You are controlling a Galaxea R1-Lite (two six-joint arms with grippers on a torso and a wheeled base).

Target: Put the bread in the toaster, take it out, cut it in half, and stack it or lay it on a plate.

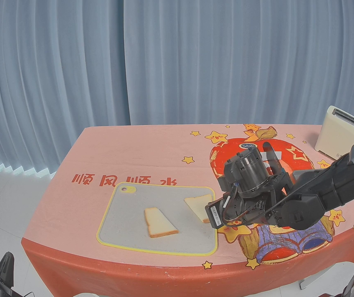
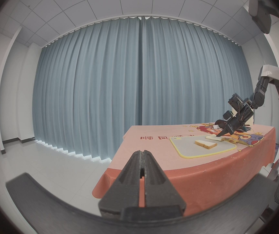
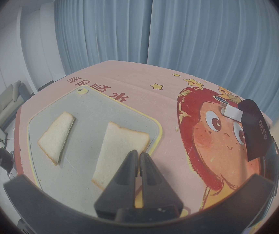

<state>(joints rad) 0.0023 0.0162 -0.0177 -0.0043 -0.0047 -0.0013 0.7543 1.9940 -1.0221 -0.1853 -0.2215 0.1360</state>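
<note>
Bread's already in two pieces, both flat on the cutting board on the tabletop: left bread half mid-board, right bread half at the board's right edge, the two apart. Toaster sits at the far right corner, well apart from them. My right hand is pinched shut on the edge of the right bread half, holding it. My left hand is closed too, empty, low off the tabletop's front-left corner. Step as I read it: lift the right half and stack it on the left one. To do it well: keep the fingers closed on the bread and lift it gently. Material is soft white crumb with a thin tan crust, a floppy tapered slab lying flush. A hard squeeze would likely dent or tear it. Board is matte grey with a yellow rim, probably slick. Dark flat object with a white tag is near my wrist; I'd keep clear of it.
</note>
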